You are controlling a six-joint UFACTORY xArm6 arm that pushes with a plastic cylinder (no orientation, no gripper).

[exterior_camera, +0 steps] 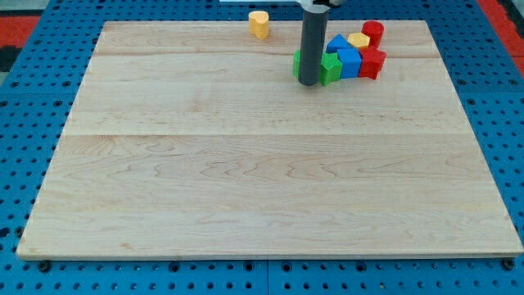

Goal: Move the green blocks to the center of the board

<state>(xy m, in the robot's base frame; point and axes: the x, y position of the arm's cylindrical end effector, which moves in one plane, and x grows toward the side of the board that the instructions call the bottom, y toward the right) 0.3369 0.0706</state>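
Note:
My tip (309, 82) is the lower end of a dark rod that comes down from the view's top. It stands in front of the green blocks near the board's top right. One green block (330, 67) shows just right of the rod. A sliver of another green block (297, 62) shows at the rod's left edge, mostly hidden. The tip appears to touch them.
A cluster sits right of the green blocks: a blue block (349, 62), a blue triangular block (336, 42), a yellow block (358, 39), a red cylinder (372, 33) and a red block (372, 62). A yellow heart-shaped block (259, 24) stands apart at the top. The wooden board (262, 180) lies on a blue pegboard.

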